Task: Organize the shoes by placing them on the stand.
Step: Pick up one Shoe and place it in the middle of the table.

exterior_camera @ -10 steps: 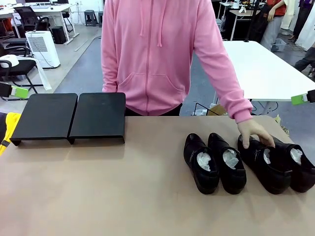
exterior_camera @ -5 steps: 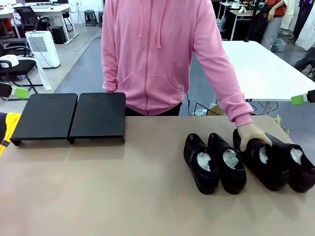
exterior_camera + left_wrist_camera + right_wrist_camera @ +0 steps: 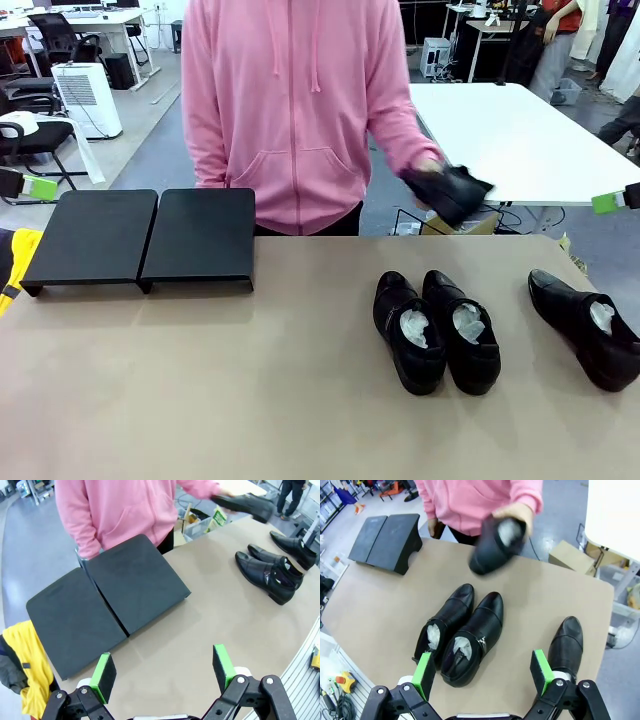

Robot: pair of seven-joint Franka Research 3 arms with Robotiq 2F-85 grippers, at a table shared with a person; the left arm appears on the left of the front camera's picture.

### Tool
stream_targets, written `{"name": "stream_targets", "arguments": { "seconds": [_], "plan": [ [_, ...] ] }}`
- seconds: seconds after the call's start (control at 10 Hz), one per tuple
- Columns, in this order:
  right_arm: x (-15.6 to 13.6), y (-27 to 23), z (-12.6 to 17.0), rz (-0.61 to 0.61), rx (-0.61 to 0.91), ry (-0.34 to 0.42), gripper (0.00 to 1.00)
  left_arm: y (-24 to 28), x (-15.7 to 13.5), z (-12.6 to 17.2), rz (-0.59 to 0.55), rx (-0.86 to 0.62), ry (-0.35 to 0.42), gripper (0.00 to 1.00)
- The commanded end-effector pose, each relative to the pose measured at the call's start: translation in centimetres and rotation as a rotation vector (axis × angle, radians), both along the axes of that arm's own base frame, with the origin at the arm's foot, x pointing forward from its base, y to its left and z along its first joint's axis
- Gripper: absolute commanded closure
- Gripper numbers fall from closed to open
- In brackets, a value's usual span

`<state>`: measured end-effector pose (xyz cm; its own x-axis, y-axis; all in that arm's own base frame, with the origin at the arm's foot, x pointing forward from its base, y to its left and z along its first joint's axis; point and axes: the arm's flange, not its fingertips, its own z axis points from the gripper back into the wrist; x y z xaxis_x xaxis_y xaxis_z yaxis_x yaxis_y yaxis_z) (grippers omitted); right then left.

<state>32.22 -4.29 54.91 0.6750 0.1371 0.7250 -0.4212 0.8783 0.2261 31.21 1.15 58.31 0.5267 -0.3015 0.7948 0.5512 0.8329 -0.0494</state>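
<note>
Both my claws hang wide open, nothing held. The left claw (image 3: 164, 672) is over bare counter (image 3: 200, 630) near the stand (image 3: 140, 238), the right claw (image 3: 481, 672) to the right of the shoe pair (image 3: 437, 332). That pair lies touching, long axis near-far, toes twd the person, paper-stuffed heels twd me. Apart at right sits a lone shoe (image 3: 585, 328), toe angled far-left. The person's hand (image 3: 430, 168) holds a 4th shoe (image 3: 450, 192) in the air past the far edge. The left wrist cam gives its side profile, the right wrist cam its paper-filled opening.

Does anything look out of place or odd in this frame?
One shoe is off the table: the person's hand holds it in the air past the far edge. A single shoe lies angled at the right end, apart from the neat pair mid-table. The stand bears no shoes yet.
</note>
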Motion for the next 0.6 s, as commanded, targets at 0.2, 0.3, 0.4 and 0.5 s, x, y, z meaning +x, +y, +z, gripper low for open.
{"name": "stream_targets", "arguments": {
  "seconds": [0.2, 0.3, 0.4, 0.5],
  "plan": [
    [0.4, 0.5, 0.6, -0.001, -0.016, 0.025, 0.0, 0.2, -0.2, 0.1, -0.012, 0.004, -0.005, 0.0],
    [1.0, 1.5, 1.3, -0.01, -0.043, 0.056, 0.0, 0.2, -0.2, 0.1, -0.012, 0.004, -0.005, 0.0],
    [1.6, 2.7, 1.7, 0.009, -0.074, 0.104, 0.0, 0.2, -0.2, 0.1, -0.012, 0.004, -0.005, 0.0],
    [2.1, 3.8, 1.8, -0.008, -0.119, 0.132, 0.0, 0.2, -0.2, 0.1, -0.012, 0.004, -0.005, 0.0]
  ]
}}
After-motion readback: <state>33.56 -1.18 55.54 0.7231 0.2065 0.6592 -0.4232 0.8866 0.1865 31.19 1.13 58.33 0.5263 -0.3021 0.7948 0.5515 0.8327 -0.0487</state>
